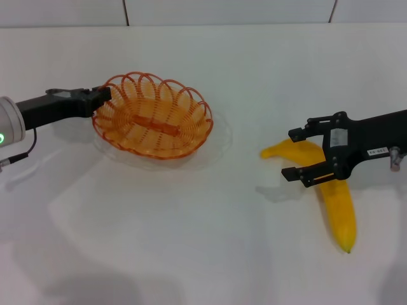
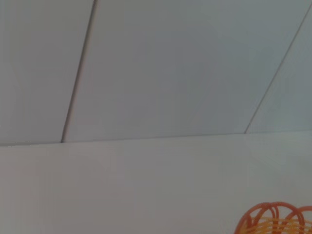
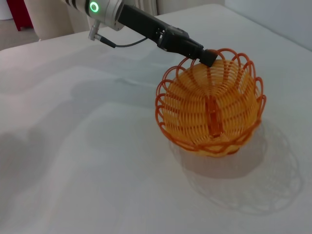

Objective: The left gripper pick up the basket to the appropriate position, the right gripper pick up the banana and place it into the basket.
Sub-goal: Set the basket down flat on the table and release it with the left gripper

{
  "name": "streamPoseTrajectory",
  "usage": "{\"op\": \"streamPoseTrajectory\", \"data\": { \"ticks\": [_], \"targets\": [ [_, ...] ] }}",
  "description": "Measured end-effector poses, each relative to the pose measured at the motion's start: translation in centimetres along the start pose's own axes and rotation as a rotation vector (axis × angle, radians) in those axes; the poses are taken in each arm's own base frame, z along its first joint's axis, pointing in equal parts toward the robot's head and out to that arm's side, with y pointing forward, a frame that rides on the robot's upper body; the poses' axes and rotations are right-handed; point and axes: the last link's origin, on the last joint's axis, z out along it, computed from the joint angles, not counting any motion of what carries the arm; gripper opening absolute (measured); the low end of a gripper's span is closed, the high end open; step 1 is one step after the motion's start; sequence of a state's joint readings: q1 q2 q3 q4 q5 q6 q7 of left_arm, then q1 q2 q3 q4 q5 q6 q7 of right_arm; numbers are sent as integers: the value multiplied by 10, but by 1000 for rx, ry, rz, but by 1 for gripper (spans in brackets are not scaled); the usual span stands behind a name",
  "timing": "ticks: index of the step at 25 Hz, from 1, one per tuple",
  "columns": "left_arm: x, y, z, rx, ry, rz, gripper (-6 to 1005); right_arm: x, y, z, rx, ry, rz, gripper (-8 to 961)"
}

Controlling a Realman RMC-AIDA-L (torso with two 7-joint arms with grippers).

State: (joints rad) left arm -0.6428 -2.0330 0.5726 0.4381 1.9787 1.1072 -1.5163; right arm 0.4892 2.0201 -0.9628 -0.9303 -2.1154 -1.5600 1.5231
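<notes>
The orange wire basket [image 1: 152,117] is at the left middle of the white table. My left gripper [image 1: 102,96] is shut on its left rim and holds it slightly raised and tilted, with its shadow on the table below. The right wrist view shows the basket [image 3: 209,107] with the left gripper [image 3: 207,56] clamped on the rim. A bit of the rim shows in the left wrist view [image 2: 275,219]. The yellow banana [image 1: 337,203] lies on the table at the right. My right gripper [image 1: 294,154] is open over the banana's upper end, holding nothing.
The white table [image 1: 203,254] spreads around both objects. A tiled wall [image 1: 222,9] runs along the far edge. The left arm's cable [image 1: 19,155] hangs near the left edge.
</notes>
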Motion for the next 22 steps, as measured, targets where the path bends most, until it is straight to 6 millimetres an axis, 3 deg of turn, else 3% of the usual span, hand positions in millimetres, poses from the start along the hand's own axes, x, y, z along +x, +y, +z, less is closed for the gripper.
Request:
{"op": "streamPoseTrajectory", "data": {
  "ticks": [22],
  "targets": [
    [-5,2,3,-6,-17,-24,95,1,1,0,-2,-1,4,863]
  ]
}}
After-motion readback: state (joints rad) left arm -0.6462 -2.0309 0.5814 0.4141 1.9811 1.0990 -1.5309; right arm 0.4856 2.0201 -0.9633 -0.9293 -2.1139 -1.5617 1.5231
